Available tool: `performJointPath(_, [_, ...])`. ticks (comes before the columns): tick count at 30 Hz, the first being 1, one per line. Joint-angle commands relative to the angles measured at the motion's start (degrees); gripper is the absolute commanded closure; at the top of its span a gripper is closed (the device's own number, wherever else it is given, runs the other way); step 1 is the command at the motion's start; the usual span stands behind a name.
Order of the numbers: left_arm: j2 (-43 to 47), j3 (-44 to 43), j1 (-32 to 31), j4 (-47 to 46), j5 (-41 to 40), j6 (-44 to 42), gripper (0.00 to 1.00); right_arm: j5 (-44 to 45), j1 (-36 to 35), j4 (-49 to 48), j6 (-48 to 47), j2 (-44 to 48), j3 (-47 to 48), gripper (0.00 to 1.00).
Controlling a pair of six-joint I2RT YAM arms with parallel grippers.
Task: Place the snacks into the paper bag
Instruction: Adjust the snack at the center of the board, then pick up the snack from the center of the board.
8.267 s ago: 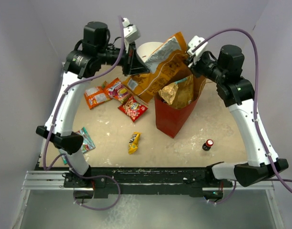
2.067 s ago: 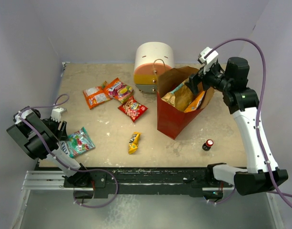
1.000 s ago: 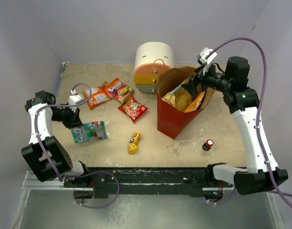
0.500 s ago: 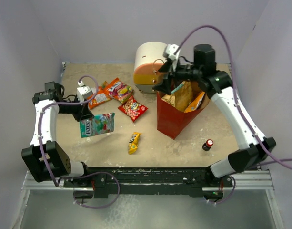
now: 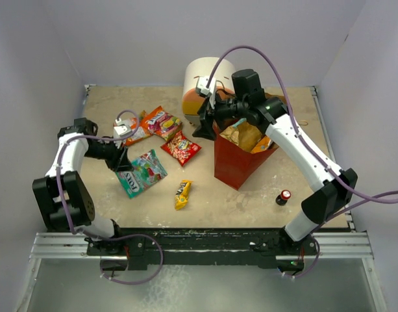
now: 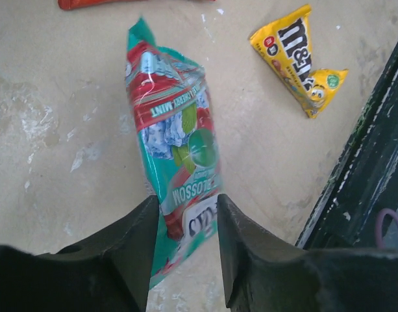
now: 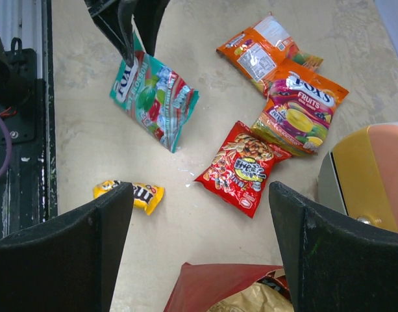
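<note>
The teal candy bag leans on the table, its near end between the parted fingers of my left gripper, which is open. A yellow packet lies to its right. Further back are a red packet, a Fox's packet and an orange packet. The paper bag stands upright with chip bags inside. My right gripper hangs open and empty just left of the bag's rim.
A round white-and-orange drawer unit stands behind the paper bag. A small red-capped bottle sits right of the bag near the front. A black rail runs along the near edge.
My left gripper carried the teal candy bag rightward and its jaws have parted. My right arm swung left, from over the paper bag's mouth to beside its left rim.
</note>
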State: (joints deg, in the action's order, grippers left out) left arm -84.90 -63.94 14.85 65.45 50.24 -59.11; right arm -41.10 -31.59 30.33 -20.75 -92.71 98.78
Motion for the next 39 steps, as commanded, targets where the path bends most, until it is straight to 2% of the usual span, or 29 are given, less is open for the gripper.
performJointPath(1, [-3.4,-3.8,-0.3,0.2,-1.7,-4.6,0.5,1.6,-0.2,0.2,-1.8,2.7,1.2,0.14])
performJointPath(4, [-6.7,-4.8,-0.2,-0.1,-2.7,-5.7,0.39,2.6,-0.2,0.3,-2.4,3.3,0.2,0.14])
performJointPath(8, [-13.0,-6.3,-0.2,1.7,-3.1,-6.1,0.3,3.3,-0.2,0.1,-2.9,3.7,-1.2,0.14])
performJointPath(11, [-14.7,-5.5,-0.2,-0.4,-6.3,-3.2,0.25,3.8,-0.3,-0.1,-3.2,4.1,-2.3,0.14])
performJointPath(15, [-11.7,-0.4,-0.1,-6.9,-12.2,-1.0,0.23,3.7,-0.3,-0.1,-3.3,4.6,-2.8,0.14])
performJointPath(18, [-11.9,1.5,-0.2,-7.4,-13.9,-1.3,0.22,3.6,-0.3,-0.2,-3.4,4.9,-2.8,0.14])
performJointPath(22, [-15.6,2.7,-0.1,-8.6,-14.8,-0.5,0.21,3.8,-0.2,-0.4,-3.4,4.8,-3.2,0.14])
performJointPath(25, [-16.9,3.4,-0.2,-9.6,-12.6,-0.4,0.21,3.8,-0.3,-0.4,-3.4,4.7,-3.6,0.14])
performJointPath(29, [-16.8,4.9,-0.2,-11.0,-10.2,-0.9,0.27,3.9,-0.3,-0.3,-3.4,4.8,-3.6,0.14])
performJointPath(39, [-15.1,6.1,-0.2,-13.6,-9.5,2.1,0.69,4.3,-0.3,-0.1,-2.6,3.1,-2.4,0.14])
